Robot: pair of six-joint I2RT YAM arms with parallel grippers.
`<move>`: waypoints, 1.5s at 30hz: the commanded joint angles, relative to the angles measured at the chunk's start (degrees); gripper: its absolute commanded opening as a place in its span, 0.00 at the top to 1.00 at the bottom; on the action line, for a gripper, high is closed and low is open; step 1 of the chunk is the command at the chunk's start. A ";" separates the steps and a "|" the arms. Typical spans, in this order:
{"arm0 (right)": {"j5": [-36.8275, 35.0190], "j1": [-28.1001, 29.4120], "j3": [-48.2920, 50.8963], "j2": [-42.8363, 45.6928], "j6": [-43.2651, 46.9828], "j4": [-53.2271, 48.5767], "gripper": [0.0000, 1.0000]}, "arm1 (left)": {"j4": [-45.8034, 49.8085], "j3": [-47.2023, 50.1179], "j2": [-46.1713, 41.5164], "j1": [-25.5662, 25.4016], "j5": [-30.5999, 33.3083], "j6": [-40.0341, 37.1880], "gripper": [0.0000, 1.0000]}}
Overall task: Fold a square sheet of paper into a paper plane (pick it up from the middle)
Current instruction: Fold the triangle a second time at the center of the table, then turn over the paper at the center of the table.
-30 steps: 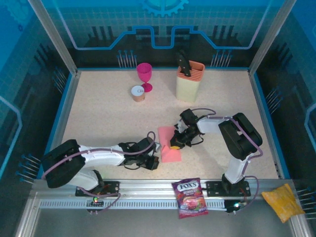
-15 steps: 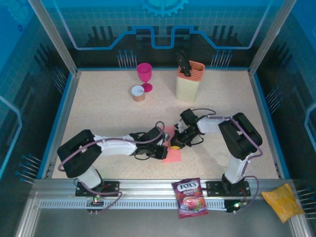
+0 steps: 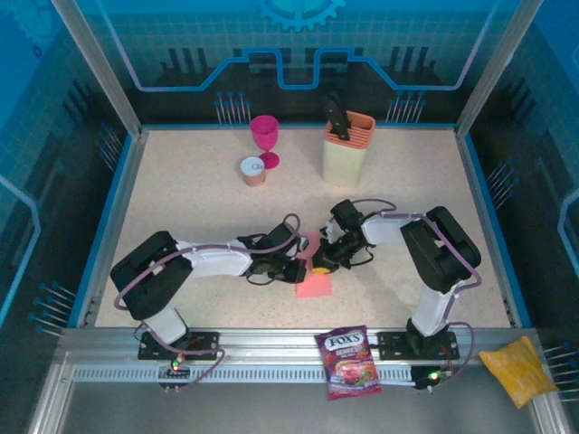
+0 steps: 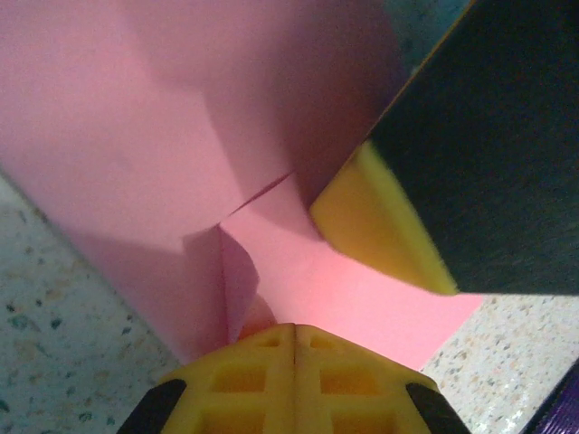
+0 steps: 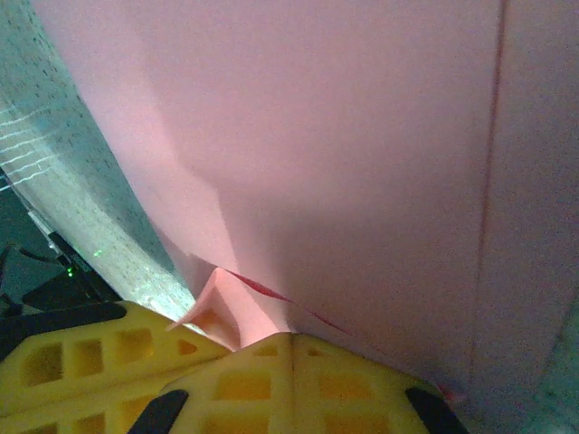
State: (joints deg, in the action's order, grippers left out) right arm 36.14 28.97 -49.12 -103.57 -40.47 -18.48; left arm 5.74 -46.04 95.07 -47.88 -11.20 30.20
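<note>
Top external view: the two arms meet at mid-table over the square sheet of paper (image 3: 314,286), salmon pink and partly folded, lying on the speckled tabletop (image 3: 181,199). The left gripper (image 3: 297,271) comes at its left edge and the right gripper (image 3: 318,265) at its right, just beside each other. On the left wrist camera the left gripper (image 4: 294,330) has its yellow fingertips pressed together on a raised pleat of the sheet (image 4: 136,136), with the right gripper's yellow finger (image 4: 380,226) resting on the paper just beyond. On the right wrist camera the right gripper (image 5: 291,339) is likewise closed tight, pinching the sheet (image 5: 344,136) beside a small upturned corner
</note>
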 commanded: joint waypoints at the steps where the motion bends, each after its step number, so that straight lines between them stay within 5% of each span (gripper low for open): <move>1: -9.42 -0.15 3.33 -4.45 0.41 -2.02 1.00 | 0.60 -2.20 -1.89 0.20 -0.18 -1.15 1.00; 26: -7.13 -0.14 0.66 -0.40 1.12 -4.41 1.00 | 0.10 -2.73 4.95 2.18 0.99 -3.04 1.00; 33: -8.48 -1.94 -2.48 10.95 3.33 -11.92 0.55 | 0.15 -2.11 5.13 2.22 0.52 -3.34 1.00; 45: -12.03 -4.65 5.26 14.64 4.58 -13.31 0.49 | 0.00 -2.03 5.54 2.24 -0.18 -3.56 1.00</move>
State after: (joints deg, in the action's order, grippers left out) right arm 25.26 24.53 -44.82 -87.99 -36.58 -30.20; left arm 4.62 -48.51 99.09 -45.91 -10.37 28.10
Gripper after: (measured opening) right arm 0.508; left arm 0.064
